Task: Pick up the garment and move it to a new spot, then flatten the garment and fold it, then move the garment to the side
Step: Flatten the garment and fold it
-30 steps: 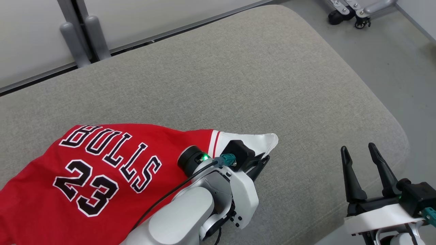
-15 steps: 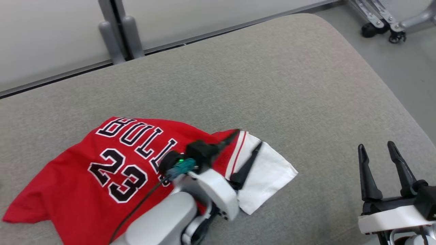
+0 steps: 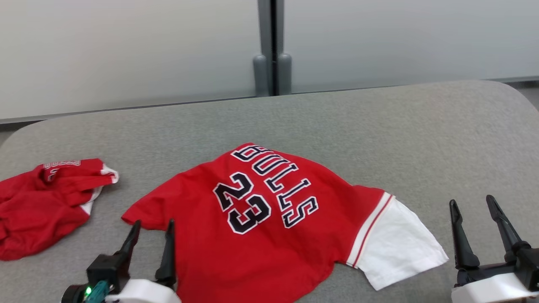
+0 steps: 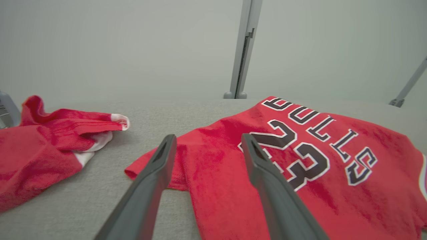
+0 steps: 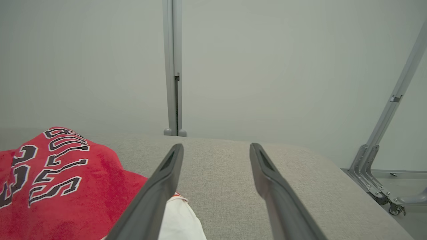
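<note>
The garment (image 3: pixel 269 219) is a red jersey with "BULLS 23" lettering and a white sleeve (image 3: pixel 400 248). It lies spread on the grey padded surface (image 3: pixel 379 126), lettering up. My left gripper (image 3: pixel 153 225) stands open at the lower left, just off the jersey's left corner and holding nothing. In the left wrist view my left gripper (image 4: pixel 208 138) points at the jersey (image 4: pixel 317 173), whose corner sticks out just left of the left-hand finger. My right gripper (image 3: pixel 471 202) is open to the right of the white sleeve. In the right wrist view the right gripper (image 5: pixel 217 146) has the jersey (image 5: pixel 66 186) to its left.
A second red garment (image 3: pixel 46 202) lies crumpled at the far left of the surface, also seen in the left wrist view (image 4: pixel 50 143). A grey post (image 3: pixel 273 46) and pale wall panels stand behind the far edge. A folding frame (image 5: pixel 373 166) stands off the right end.
The head camera has swung, shifting the whole picture. My left gripper opened, let go of the white sleeve and drew back to the lower left. The jersey now lies spread out.
</note>
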